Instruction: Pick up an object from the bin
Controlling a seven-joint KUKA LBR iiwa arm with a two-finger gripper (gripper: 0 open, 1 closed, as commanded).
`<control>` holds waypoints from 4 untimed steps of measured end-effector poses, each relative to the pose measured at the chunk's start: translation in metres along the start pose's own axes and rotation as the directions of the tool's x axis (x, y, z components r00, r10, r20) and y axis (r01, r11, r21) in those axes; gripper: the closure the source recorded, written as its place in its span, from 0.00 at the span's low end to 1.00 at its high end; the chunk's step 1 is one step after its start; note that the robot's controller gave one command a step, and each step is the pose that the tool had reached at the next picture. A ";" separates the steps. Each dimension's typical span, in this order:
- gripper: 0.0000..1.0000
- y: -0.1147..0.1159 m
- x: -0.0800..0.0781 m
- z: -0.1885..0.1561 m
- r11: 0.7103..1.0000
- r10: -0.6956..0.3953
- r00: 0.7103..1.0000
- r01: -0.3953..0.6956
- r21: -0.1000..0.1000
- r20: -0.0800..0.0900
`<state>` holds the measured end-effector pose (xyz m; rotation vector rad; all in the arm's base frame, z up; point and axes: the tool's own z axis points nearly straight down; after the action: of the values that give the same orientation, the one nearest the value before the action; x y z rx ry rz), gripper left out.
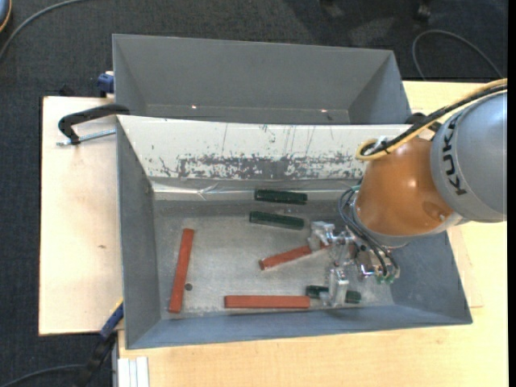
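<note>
My gripper (332, 260) is low in the bin's front right part, open, its fingers apart with nothing between them. A short red-brown stick (284, 258) lies slanted just left of it, its right end close to the far finger (324, 235). A small dark green piece (318, 291) lies on the floor by the near finger (339, 284). A longer red-brown stick (266, 301) lies flat along the front wall, left of the gripper.
Two dark green bars (280, 195) (276, 220) lie near the back wall. Another red-brown stick (181, 270) stands along the left wall, with a tiny dark bit (188, 288) beside it. The orange cover and cables hang over the bin's right side.
</note>
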<state>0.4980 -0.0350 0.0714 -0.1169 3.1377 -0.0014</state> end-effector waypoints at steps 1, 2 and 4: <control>1.00 0.003 -0.002 -0.002 1.000 -0.004 1.000 0.004 -0.001 0.007; 0.00 0.003 -0.001 0.000 1.000 -0.004 1.000 0.004 -0.002 0.001; 1.00 0.003 -0.001 -0.003 1.000 -0.005 1.000 0.005 -0.002 -0.001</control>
<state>0.4986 -0.0324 0.0740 -0.1241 3.1385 0.0017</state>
